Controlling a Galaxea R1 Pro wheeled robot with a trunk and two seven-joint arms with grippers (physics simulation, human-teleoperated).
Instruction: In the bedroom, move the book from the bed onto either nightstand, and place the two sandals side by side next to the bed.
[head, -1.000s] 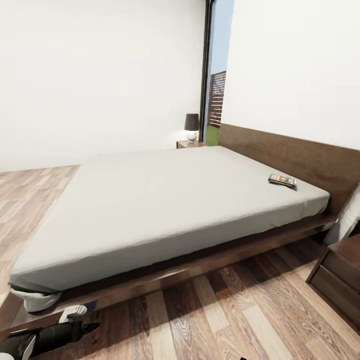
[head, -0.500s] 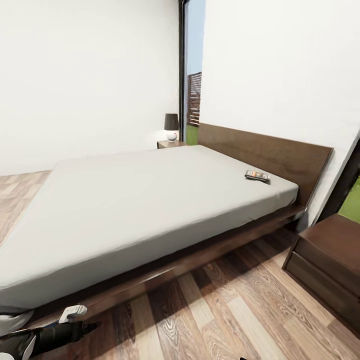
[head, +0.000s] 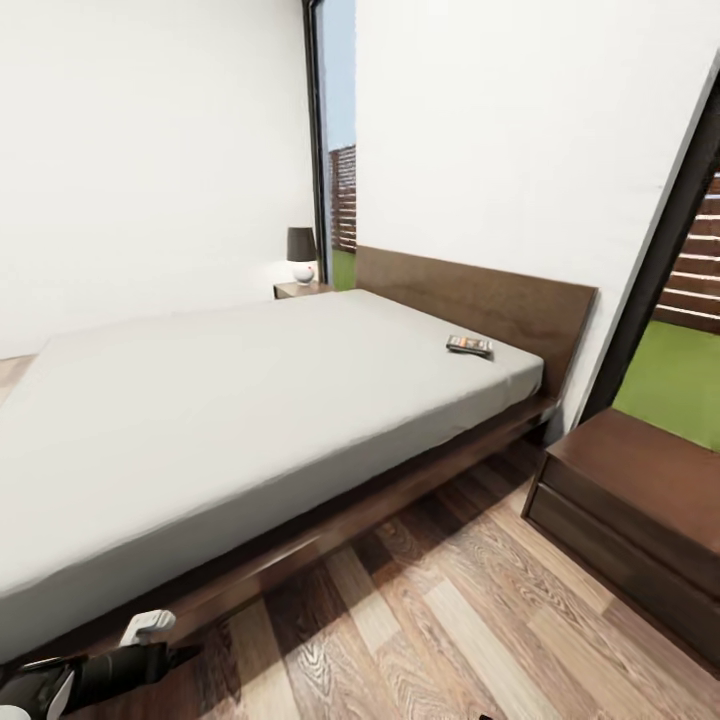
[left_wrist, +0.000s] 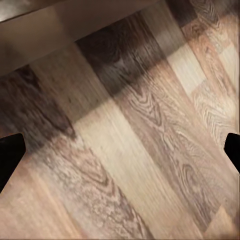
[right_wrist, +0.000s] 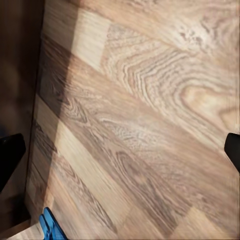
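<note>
Low — left arm extended forward.

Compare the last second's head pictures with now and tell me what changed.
The camera swung right: the bed and book slid left in view, the near nightstand and a second window came in. Nothing taken or released. The book lies as before near the headboard; the left gripper hangs low.

Open wood-plank floor between low grey-mattressed dark-framed bed and glossy reddish-brown nightstand; gap seemingly passable.
</note>
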